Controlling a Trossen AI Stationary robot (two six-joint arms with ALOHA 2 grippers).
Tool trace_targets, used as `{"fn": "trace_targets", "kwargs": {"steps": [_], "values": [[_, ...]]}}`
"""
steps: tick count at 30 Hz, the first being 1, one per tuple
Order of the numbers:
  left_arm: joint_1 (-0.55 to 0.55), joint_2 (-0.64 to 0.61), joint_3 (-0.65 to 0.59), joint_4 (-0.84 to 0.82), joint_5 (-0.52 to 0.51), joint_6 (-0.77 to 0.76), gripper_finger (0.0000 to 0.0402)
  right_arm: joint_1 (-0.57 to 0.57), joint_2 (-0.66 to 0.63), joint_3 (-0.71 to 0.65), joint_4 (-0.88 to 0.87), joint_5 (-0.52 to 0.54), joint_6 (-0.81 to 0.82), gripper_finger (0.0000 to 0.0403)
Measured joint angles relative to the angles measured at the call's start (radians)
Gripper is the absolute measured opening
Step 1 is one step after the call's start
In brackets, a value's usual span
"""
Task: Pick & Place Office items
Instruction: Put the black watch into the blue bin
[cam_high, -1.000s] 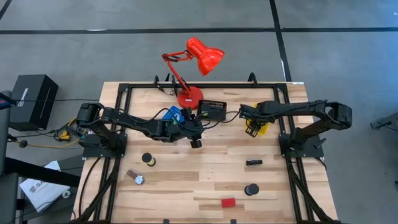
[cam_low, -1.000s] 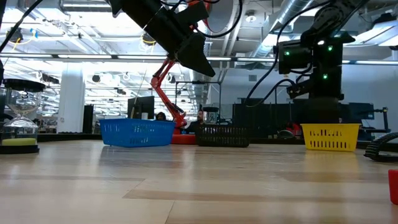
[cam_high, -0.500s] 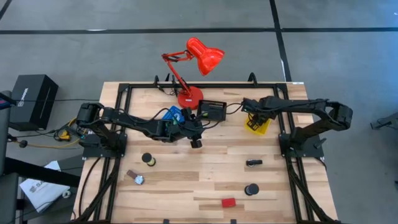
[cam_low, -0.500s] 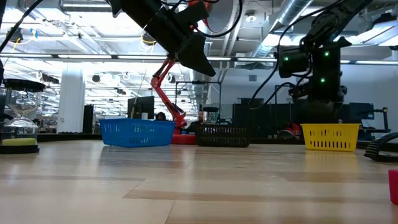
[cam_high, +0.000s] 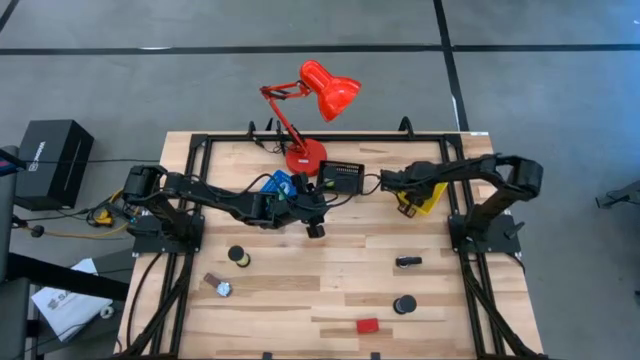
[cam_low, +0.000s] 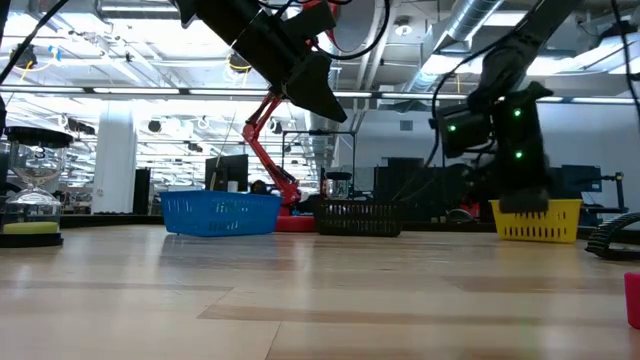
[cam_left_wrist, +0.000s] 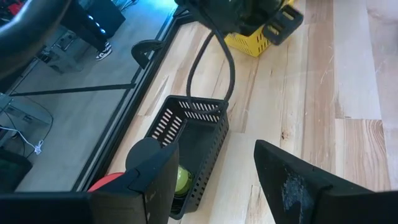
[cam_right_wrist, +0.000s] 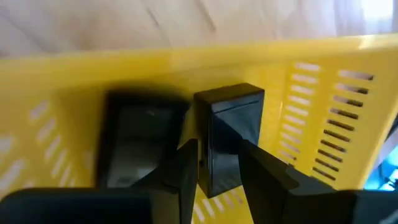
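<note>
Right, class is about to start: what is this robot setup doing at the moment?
It is taking small office items out of a bin. The right gripper is at the yellow bin at the back right of the table, its jaws around a small black block inside the bin. The left gripper hangs above the middle of the table with open jaws, holding nothing, near the black bin. An hourglass, a black cylinder, a black clip and a red block lie on the table.

Red block (cam_high: 367, 325), blk cylinder (cam_high: 404, 303) (upright), hourglass.
</note>
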Motion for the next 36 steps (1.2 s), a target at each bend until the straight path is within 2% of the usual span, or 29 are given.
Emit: {"fn": "trace_targets", "kwargs": {"steps": [7, 13, 17, 25, 31, 36], "values": [[0.000, 0.000, 0.000, 0.004, 0.016, 0.000, 0.0205, 0.007, -0.074, 0.027, -0.049, 0.036, 0.000, 0.0106], [0.000, 0.000, 0.000, 0.009, 0.017, 0.000, 0.0205, 0.015, -0.178, 0.088, -0.190, 0.035, 0.023, 0.0106], [0.000, 0.000, 0.000, 0.011, 0.017, 0.000, 0.0205, 0.046, -0.267, 0.129, -0.262, -0.004, 0.060, 0.0106], [0.000, 0.000, 0.000, 0.013, 0.017, 0.000, 0.0205, 0.200, -0.432, 0.138, -0.229, -0.201, 0.040, 0.0106], [0.000, 0.000, 0.000, 0.014, 0.016, 0.000, 0.0205, 0.357, -0.521, 0.123, -0.118, -0.211, 0.034, 0.0106], [0.000, 0.000, 0.000, 0.015, 0.016, 0.000, 0.0205, 0.460, -0.597, 0.056, 0.037, -0.289, 0.018, 0.0106]]}}
